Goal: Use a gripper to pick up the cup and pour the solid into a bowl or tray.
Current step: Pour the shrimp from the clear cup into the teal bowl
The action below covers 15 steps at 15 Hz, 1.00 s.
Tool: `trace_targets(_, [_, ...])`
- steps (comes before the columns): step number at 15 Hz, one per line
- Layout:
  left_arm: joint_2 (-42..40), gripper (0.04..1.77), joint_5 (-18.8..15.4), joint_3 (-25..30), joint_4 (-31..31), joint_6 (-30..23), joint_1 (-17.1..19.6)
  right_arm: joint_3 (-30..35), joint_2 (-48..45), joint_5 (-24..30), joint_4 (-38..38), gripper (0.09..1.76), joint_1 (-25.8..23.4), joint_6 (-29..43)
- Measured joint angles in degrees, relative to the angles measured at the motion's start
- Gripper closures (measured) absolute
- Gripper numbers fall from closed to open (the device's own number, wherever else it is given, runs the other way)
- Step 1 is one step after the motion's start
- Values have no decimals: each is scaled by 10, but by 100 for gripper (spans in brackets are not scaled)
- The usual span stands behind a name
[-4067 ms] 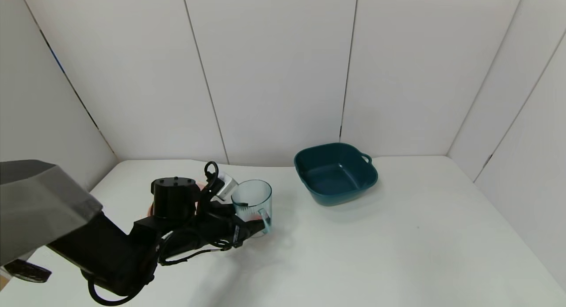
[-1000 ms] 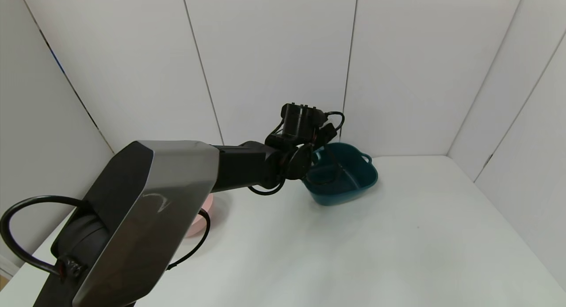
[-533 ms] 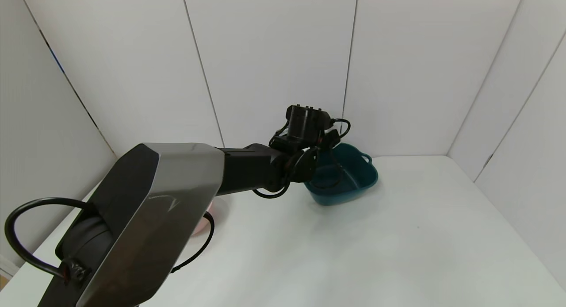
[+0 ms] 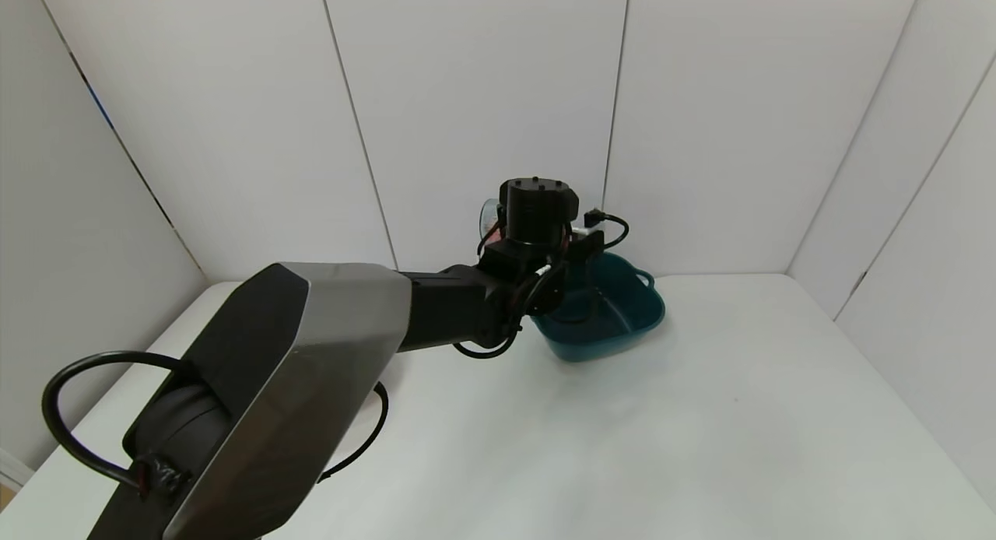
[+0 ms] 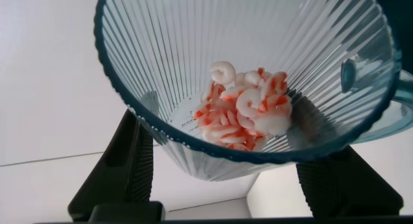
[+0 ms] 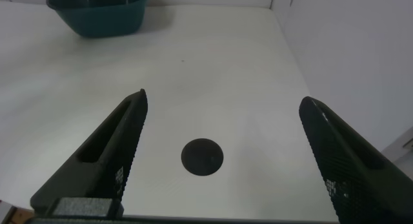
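My left gripper [image 4: 535, 213] is held above the near-left rim of the dark teal square dish [image 4: 622, 314] at the back of the table. In the left wrist view the gripper [image 5: 232, 182] is shut on the ribbed pale blue-green cup [image 5: 161, 69], one black finger [image 5: 122, 166] on each side. The red-orange and white solid [image 5: 245, 111] lies heaped inside the cup. In the head view only a sliver of the cup [image 4: 489, 212] shows beside the wrist. My right gripper [image 6: 222, 156] is open and empty over bare table.
The right wrist view shows a round black spot [image 6: 202, 157] on the white table [image 6: 213, 69] and the teal dish [image 6: 97, 14] far off. White walls close the table at the back and sides. My left arm's grey casing [image 4: 257, 400] covers the table's left.
Since four seconds ago my left arm has carried the cup from the table's left up to the teal dish. In the last second the wrist rose a little and turned.
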Motion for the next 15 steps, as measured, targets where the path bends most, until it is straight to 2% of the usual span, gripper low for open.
trace_targets(2, [13, 56, 15, 0, -16, 24, -2, 0, 0, 0, 0, 14, 0, 0])
trace_targets(7, [27, 56, 21, 1, -9, 33, -7, 0, 0, -1, 0, 14, 0, 1])
trace_targets(10, [30, 56, 25, 1, -10, 59, -11, 0, 0, 0, 0, 14, 0, 1])
trace_targets(15, [32, 56, 53, 1, -9, 109, -17, 0, 0, 0, 0, 14, 0, 1])
